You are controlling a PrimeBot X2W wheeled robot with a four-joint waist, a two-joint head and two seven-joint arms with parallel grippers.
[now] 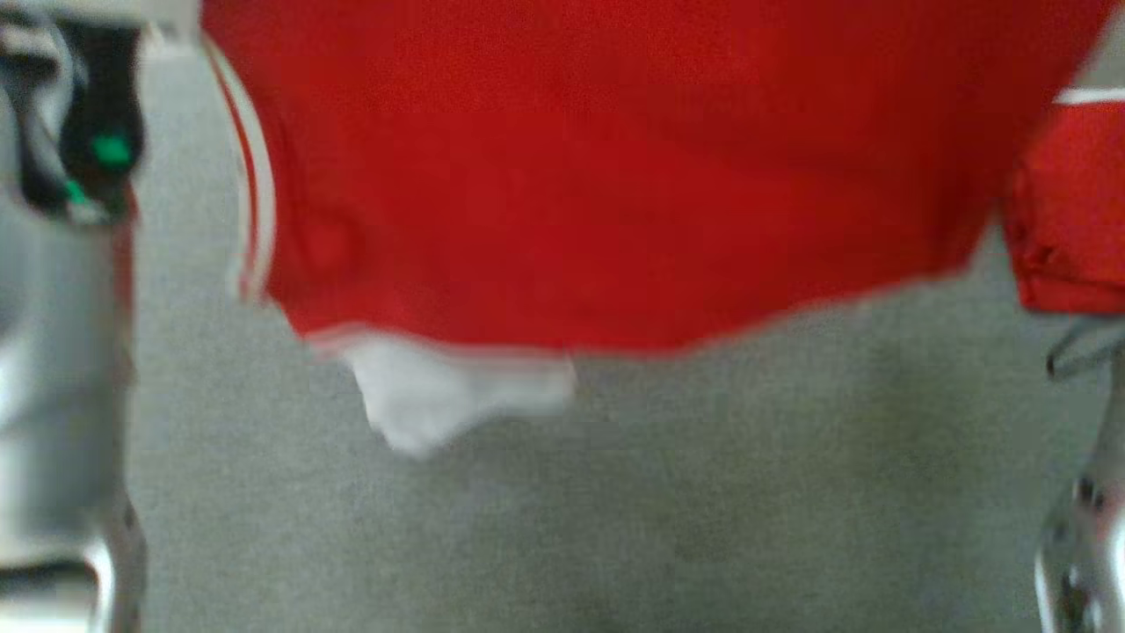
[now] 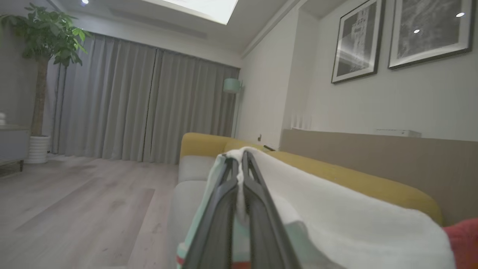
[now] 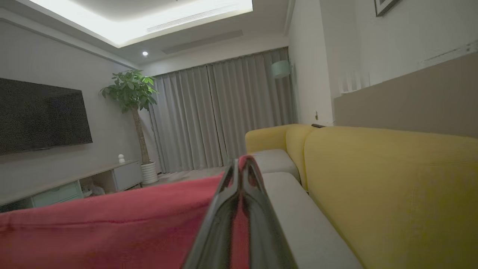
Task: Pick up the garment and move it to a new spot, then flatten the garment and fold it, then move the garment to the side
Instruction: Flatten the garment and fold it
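A red garment [image 1: 615,176] hangs in the air, spread wide across the top of the blurred head view. It is clear of the grey surface [image 1: 615,527] below it.

The left claw [image 2: 240,160] is pinched fully closed on a white part of the cloth. The right claw [image 3: 242,164] is pinched fully closed on red cloth. A yellow sofa [image 3: 373,179] stands beyond both.

In the head view the garment's long axis runs from 9 o'clock to 3 o'clock, stretched between the two grips. Its free lower edge points to 6 o'clock. A white flap [image 1: 448,396] droops from that edge at about 7 o'clock, and a white stripe runs down the side at 9 o'clock.

The step in hand looks like the carry to a new spot. To do it well, hold the claws level and well apart so the cloth stays taut. Let the hanging edge touch down first, then draw the held edge away so the cloth lies flat, with the flap not trapped beneath.
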